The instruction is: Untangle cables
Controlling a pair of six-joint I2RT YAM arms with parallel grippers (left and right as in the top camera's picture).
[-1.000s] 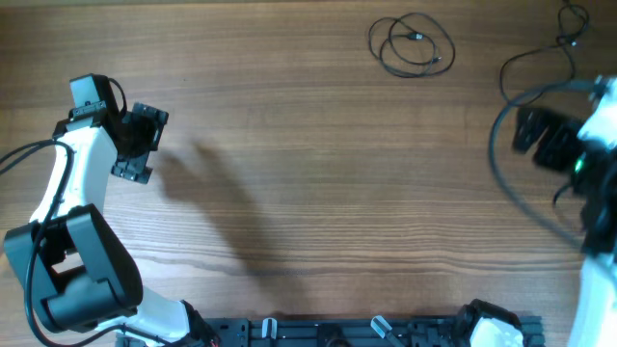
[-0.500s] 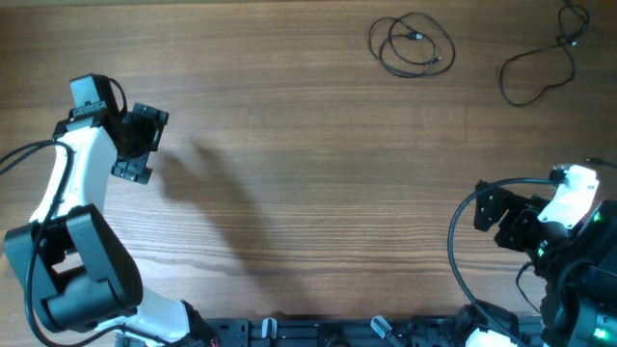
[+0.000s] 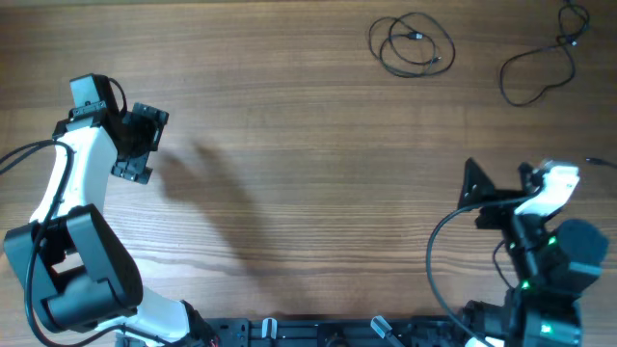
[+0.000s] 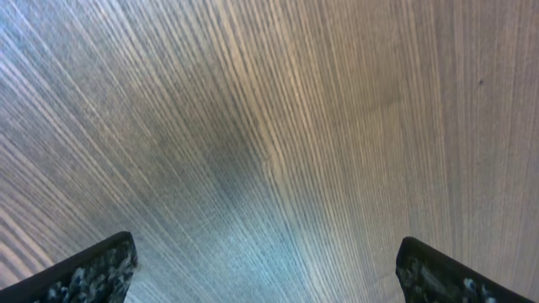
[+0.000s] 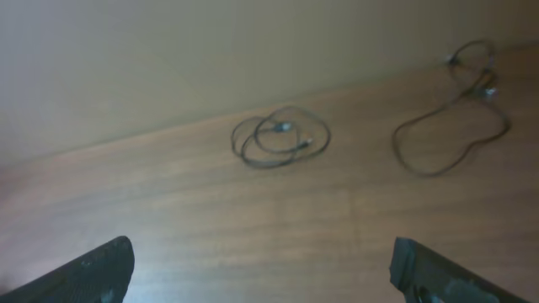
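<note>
Two thin black cables lie apart on the wooden table. One is loosely coiled (image 3: 412,44) at the far centre-right; it also shows in the right wrist view (image 5: 280,137). The other lies as an open loop (image 3: 540,66) at the far right corner, seen in the right wrist view too (image 5: 455,126). My left gripper (image 3: 140,143) is open and empty at the far left, over bare wood (image 4: 265,278). My right gripper (image 3: 492,198) is open and empty near the front right, well short of both cables (image 5: 261,273).
A black rail (image 3: 366,331) with arm bases runs along the table's front edge. Thick black arm wires loop beside the right arm (image 3: 439,260). A beige wall (image 5: 210,50) stands behind the table's far edge.
My right arm has pulled back from the far right cable toward the front edge and tilted its gripper. The cable it left lies as an open loop. The left arm has not moved.
</note>
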